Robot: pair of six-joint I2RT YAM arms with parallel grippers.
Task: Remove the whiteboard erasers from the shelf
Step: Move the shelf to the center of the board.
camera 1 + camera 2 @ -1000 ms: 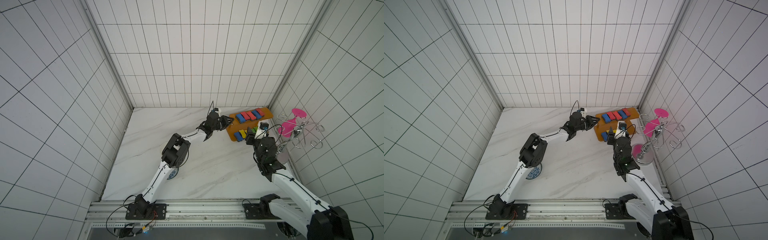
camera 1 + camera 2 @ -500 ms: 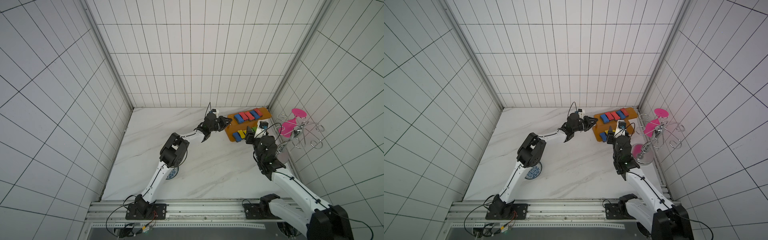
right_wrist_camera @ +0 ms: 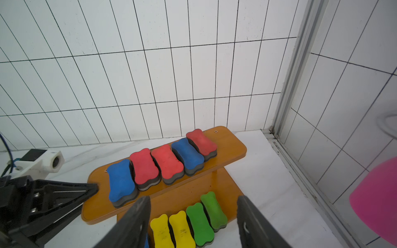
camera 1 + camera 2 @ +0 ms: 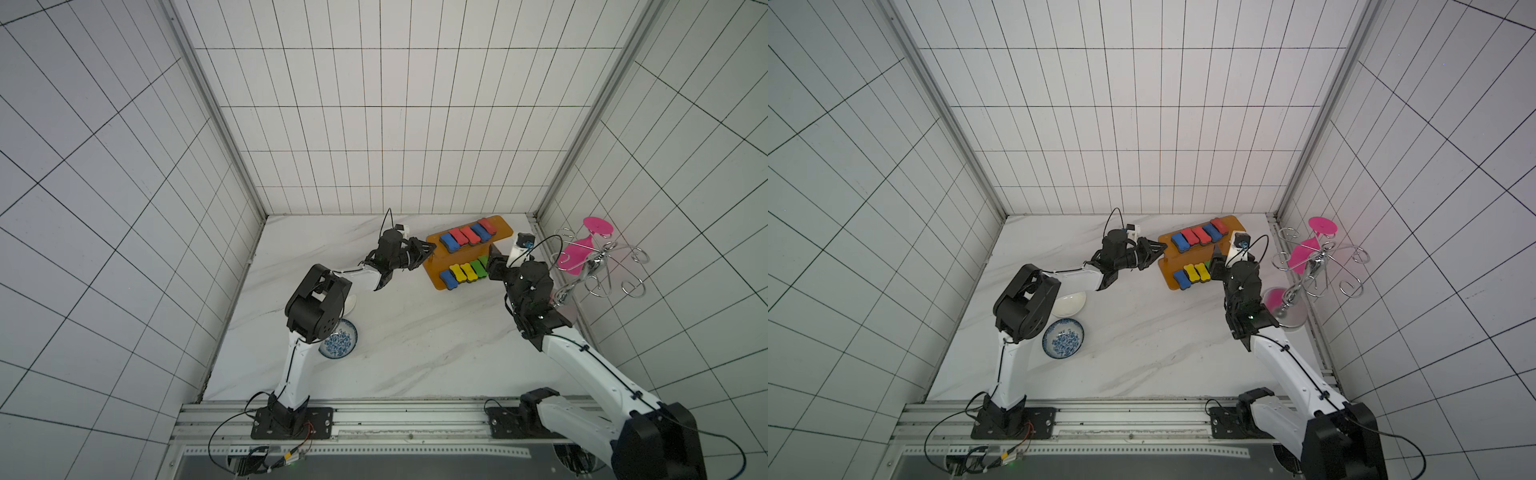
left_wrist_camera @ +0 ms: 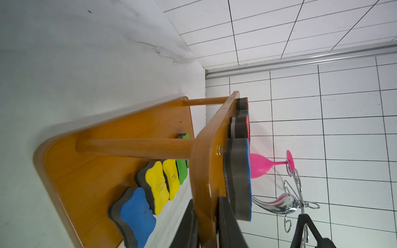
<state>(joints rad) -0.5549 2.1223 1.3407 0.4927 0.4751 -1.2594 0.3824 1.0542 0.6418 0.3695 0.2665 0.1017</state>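
Observation:
The orange two-tier shelf [image 4: 500,226] [image 4: 1235,227] stands at the back right of the marble table. Its upper board [image 3: 227,146] carries blue and red whiteboard erasers [image 4: 469,234] [image 3: 167,163]. A blue, two yellow and two green erasers [image 4: 468,270] [image 5: 156,184] [image 3: 199,219] lie on the lower board [image 5: 90,163]. My left gripper [image 4: 430,248] [image 4: 1163,248] [image 5: 206,214] is shut on the left end of the upper board. Open and empty, my right gripper [image 4: 492,259] [image 4: 1214,259] [image 3: 193,199] hovers high near the shelf's right end.
A chrome wire rack [image 4: 594,266] [image 4: 1316,266] with pink goblets [image 5: 264,165] stands against the right wall, close to the right arm. A blue-patterned bowl [image 4: 1063,338] and a white bowl [image 4: 1069,305] sit near the left arm's elbow.
My left gripper has moved left with the shelf's upper board in its grip, and the shelf has slid left with it. The right gripper stays high by the shelf.

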